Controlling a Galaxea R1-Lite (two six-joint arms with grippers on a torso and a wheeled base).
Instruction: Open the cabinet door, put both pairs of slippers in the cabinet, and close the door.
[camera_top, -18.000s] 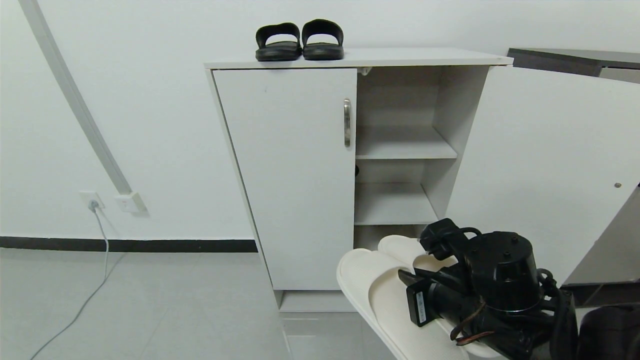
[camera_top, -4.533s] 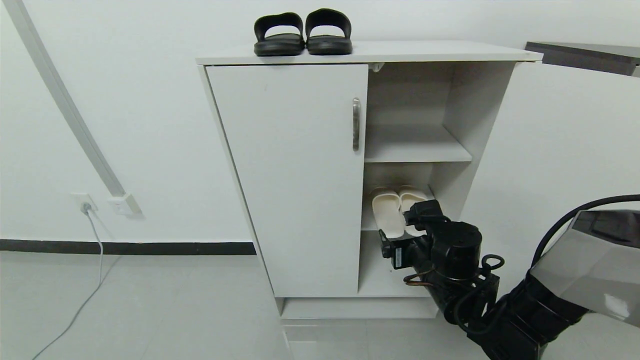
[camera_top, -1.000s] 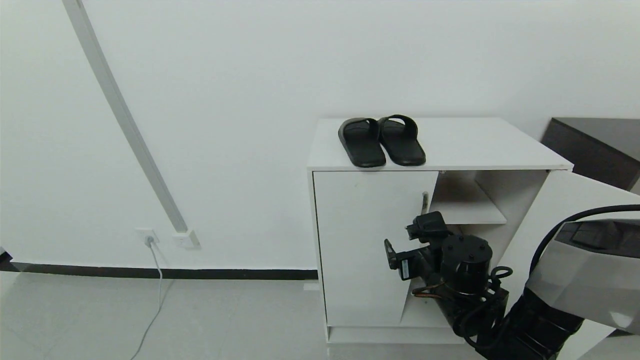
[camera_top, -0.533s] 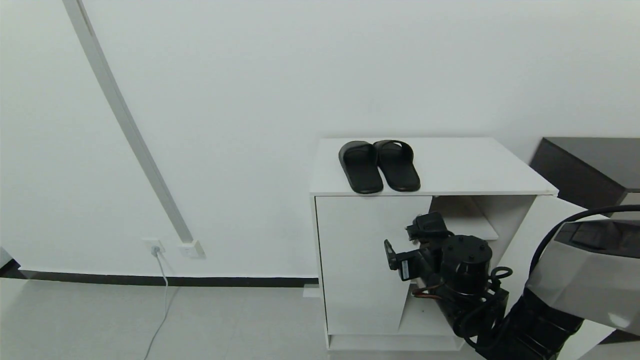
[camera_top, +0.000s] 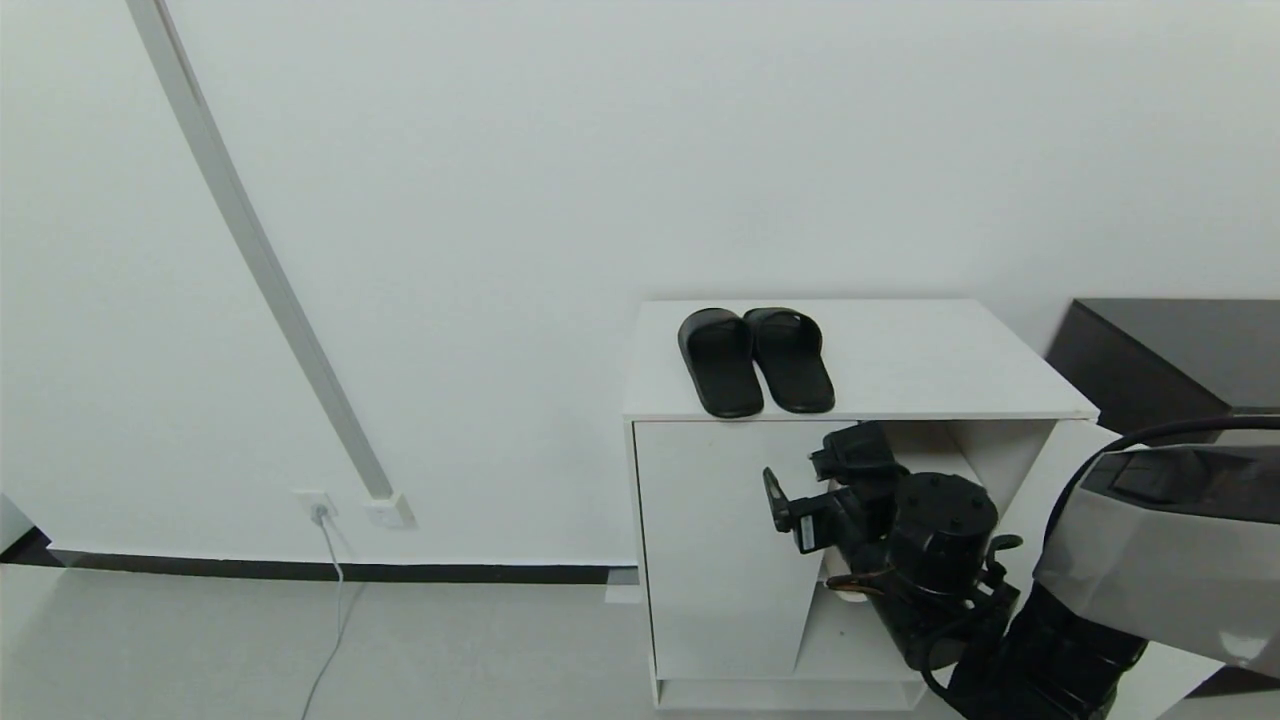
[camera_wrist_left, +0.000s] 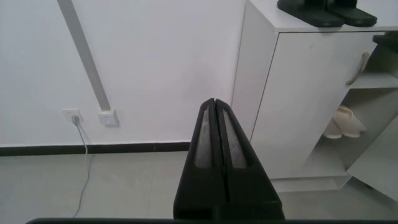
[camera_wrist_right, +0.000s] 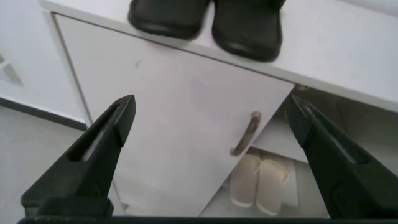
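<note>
wall: white | floor: grey tile | baseboard: black | conduit: slanted, above sockets | dark furniture: right
</note>
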